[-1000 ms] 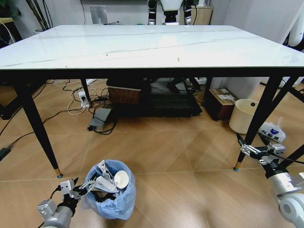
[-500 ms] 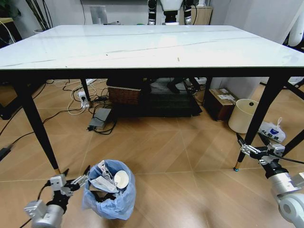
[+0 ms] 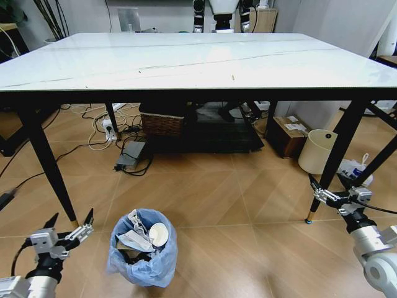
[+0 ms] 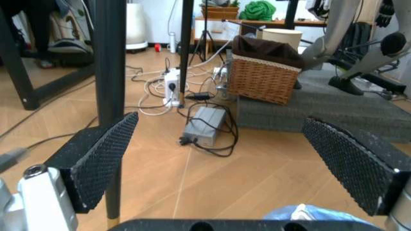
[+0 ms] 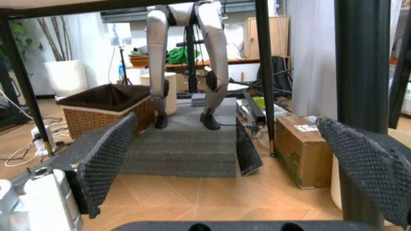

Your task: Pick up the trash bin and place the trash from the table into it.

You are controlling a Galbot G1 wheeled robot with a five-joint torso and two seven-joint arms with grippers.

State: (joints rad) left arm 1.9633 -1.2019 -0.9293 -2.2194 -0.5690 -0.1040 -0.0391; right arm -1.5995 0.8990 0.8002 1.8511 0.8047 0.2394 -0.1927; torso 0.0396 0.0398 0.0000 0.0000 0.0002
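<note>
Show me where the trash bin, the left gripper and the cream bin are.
trash bin (image 3: 144,264): head view, on its blue bag wall.
left gripper (image 3: 69,224): head view, between its open fingertips.
cream bin (image 3: 317,151): head view, on its side wall.

The large rectangular white marble-look table with thin grey veins stands on slim black metal legs on the tan wooden plank floor. Near its front edge, right of centre, lies one tiny speck.
</note>
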